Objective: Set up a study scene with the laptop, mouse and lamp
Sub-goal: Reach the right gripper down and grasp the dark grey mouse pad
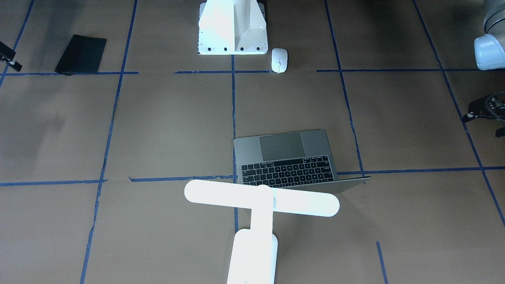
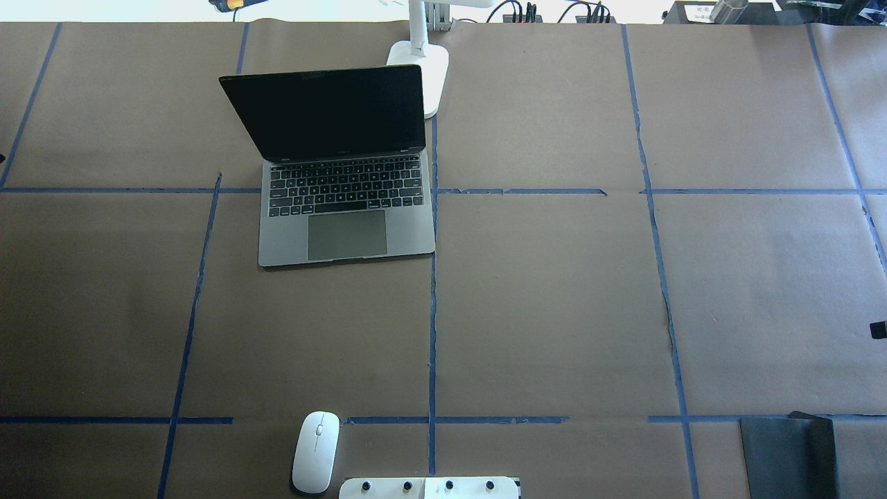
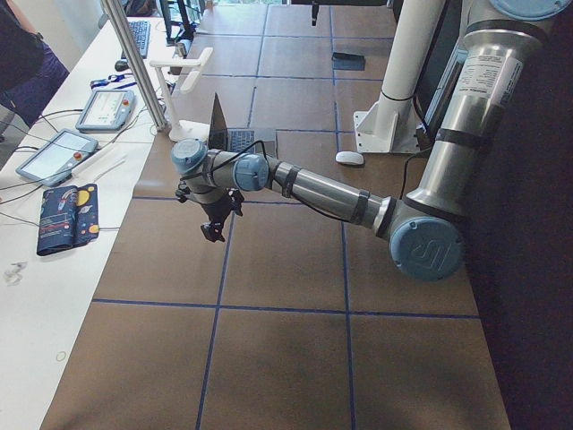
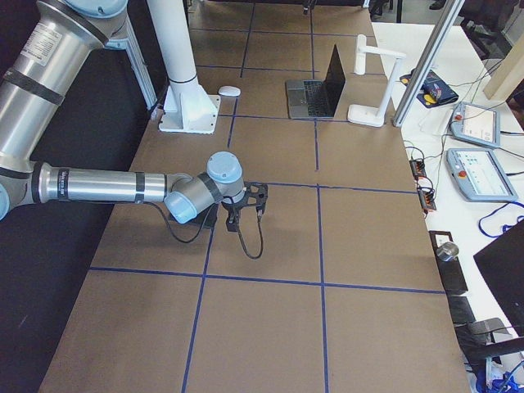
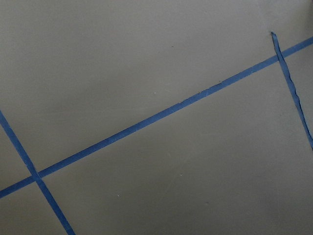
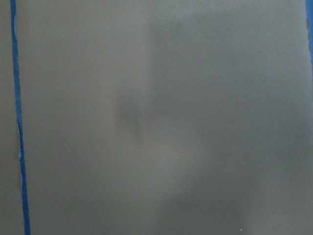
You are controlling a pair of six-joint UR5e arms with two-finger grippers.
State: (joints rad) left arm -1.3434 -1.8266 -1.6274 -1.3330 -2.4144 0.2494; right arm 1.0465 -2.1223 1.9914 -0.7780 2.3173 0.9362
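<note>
1. The laptop [image 2: 346, 235] stands open on the tabletop [image 2: 554, 312], left of the centre blue tape [image 2: 432, 333]. Its screen is dark and its keyboard faces the robot.
2. The lamp [image 1: 260, 197] stands just beyond the laptop's lid. The front-facing view shows it as a blown-out white shape whose bar covers the lid's top edge. The overhead view cuts it off above the stem, and the lid hides one corner of its base.
3. The mouse [image 2: 316, 450] lies just beside the white pedestal [image 2: 429, 487], on the robot's left and well apart from the laptop.
4. A black mat [image 2: 786, 454] lies at the robot's right, with its lower edge out of frame in the overhead view.
5. The left fingers [image 3: 211, 235] hang above bare tabletop, apart from every item. They are small and dark (only a clipped sliver shows in the front-facing view), and they are spread wide open.
6. The right fingers [image 4: 233, 225] also hang over bare tabletop, and they are spread wide open.
7. Both wrist views show only brown tabletop and tape.
</note>
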